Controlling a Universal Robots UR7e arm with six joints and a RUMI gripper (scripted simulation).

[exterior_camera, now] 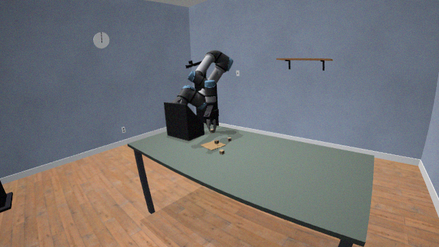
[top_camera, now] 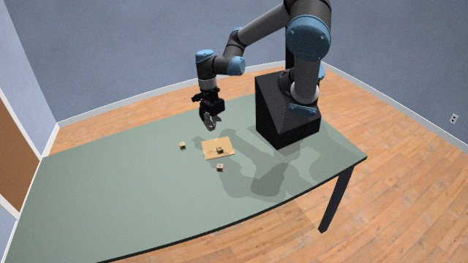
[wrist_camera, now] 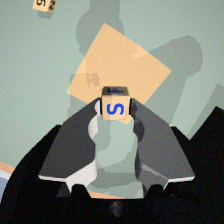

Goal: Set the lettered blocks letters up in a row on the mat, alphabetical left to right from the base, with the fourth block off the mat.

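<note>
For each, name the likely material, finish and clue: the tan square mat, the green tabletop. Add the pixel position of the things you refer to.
Tan square mat (top_camera: 210, 153) (exterior_camera: 208, 145) (wrist_camera: 117, 55): possibly thin wood or card, matt; plain and flat, shows no gloss.

Green tabletop (top_camera: 128, 190) (exterior_camera: 291, 178) (wrist_camera: 30, 115): perhaps painted board or laminate, dull; even colour, soft shadows.
</note>
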